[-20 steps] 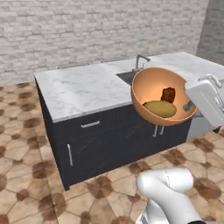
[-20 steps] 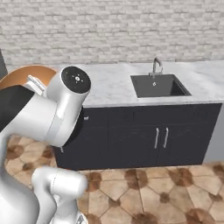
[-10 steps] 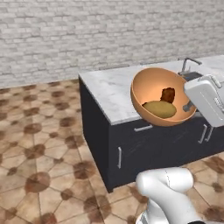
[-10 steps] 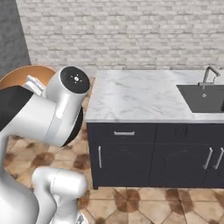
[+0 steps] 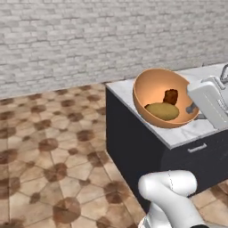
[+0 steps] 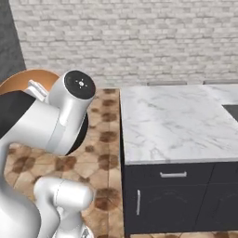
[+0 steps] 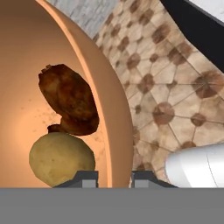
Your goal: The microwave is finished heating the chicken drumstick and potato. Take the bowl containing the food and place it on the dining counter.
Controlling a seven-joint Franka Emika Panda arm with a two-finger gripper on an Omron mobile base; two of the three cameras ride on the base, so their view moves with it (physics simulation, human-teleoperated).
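Observation:
My gripper [image 7: 114, 177] is shut on the rim of the orange-brown bowl [image 7: 114, 118], one fingertip [image 7: 85, 177] inside the wall and the other outside. The bowl [image 5: 153, 87] hangs tilted in the air by the near left corner of the dining counter [image 5: 185, 132]. Inside it the dark brown chicken drumstick [image 7: 70, 98] rests above the yellowish potato [image 7: 61, 158]; both also lie in the bowl seen from the left base, drumstick [image 5: 170, 95] and potato [image 5: 161, 111]. From the right base, the bowl's edge [image 6: 23, 80] peeks from behind the arm. The microwave is out of view.
The marble counter top [image 6: 172, 121] sits on dark cabinets with handles [image 6: 173, 175]. A faucet [image 5: 223, 73] and the sink's edge [image 6: 232, 110] are at the far right. Brown tiled floor [image 5: 53, 147] spreads to the left, with a grey brick wall [image 5: 89, 40] behind.
The whole scene has slid right in both base views, so the camera base has moved along the counter toward its left end. The bowl stays held in the same grip.

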